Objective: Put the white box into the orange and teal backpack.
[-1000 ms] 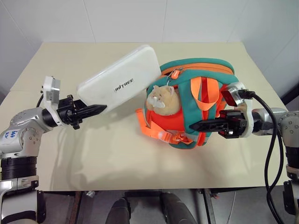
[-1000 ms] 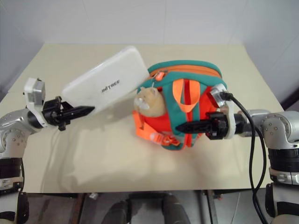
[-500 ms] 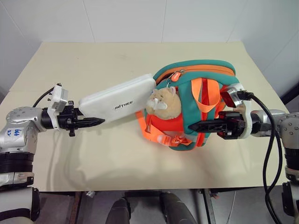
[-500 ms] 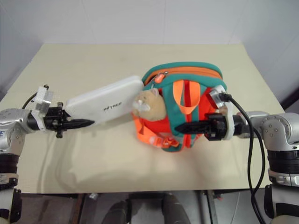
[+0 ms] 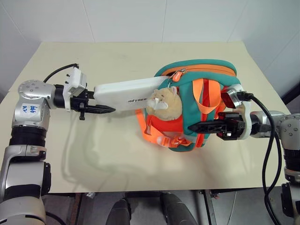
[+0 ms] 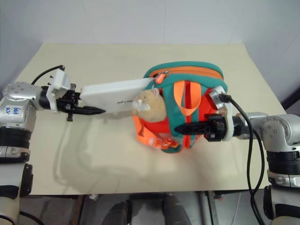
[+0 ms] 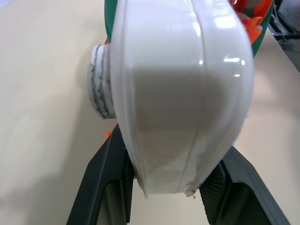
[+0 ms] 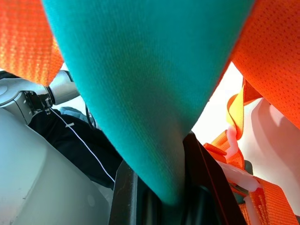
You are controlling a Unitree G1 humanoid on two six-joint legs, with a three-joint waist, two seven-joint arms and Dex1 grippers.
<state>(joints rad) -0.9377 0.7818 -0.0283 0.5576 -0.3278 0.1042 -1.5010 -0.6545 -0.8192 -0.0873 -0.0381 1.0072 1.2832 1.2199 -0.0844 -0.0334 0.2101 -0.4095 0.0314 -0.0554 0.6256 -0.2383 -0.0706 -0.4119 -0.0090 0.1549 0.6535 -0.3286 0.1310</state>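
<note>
Dark lettering on the white box [image 5: 126, 95], just beyond the left gripper [image 5: 104, 109], reads roughly "INITREE"; blue handwriting on the left arm's label [image 5: 29, 109] stays illegible.

Bright, even overhead light; soft shadows; glossy glare up close.

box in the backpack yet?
Not fully. The box is mostly outside, its far end at the backpack opening behind the plush; how deep, cannot tell.
</note>
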